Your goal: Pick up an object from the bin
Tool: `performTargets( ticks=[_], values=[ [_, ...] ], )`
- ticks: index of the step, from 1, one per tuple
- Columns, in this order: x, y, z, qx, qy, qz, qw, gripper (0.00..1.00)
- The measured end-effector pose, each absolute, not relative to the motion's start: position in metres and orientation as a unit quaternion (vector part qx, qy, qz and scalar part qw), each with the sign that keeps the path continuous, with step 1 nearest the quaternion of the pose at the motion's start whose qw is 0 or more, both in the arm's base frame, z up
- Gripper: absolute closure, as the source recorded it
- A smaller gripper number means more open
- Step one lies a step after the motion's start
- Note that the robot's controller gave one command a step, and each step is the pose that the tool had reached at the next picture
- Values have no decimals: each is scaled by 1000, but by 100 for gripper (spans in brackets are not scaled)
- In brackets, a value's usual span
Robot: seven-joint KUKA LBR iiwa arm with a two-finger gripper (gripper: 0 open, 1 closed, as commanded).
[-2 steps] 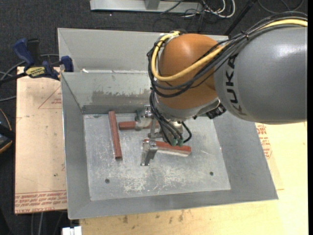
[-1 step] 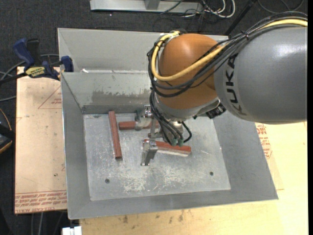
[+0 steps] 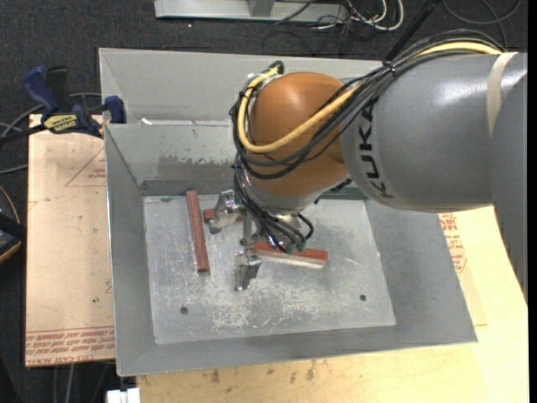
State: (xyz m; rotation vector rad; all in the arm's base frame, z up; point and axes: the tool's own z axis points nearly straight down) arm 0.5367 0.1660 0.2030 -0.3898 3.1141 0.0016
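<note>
- In the camera view, over the middle of the grey metal bin (image 3: 126,183), the arm's orange wrist cover (image 3: 289,133) hung above the floor, and the gripper (image 3: 245,263) reached down below it.
- Whether the gripper was open or closed could not be told; nothing was seen held in it.
- A flat red-and-white strip (image 3: 295,258) lay on the floor just right of the gripper, its left end hidden under the wrist.
- A long reddish-brown bar (image 3: 198,232) lay left of the gripper, apart from it, running from the back wall towards the front.
</note>
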Motion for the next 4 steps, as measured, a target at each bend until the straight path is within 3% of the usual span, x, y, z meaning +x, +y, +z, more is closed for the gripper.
performTargets(
  ticks=[1,2,3,4],
  values=[
    [524,127,188,-197,980,1,0,0],
    [559,108,159,-112,994,0,2,0],
    [557,79,134,-171,985,1,1,0],
    [601,60,79,-219,976,1,6,100]
  ],
)
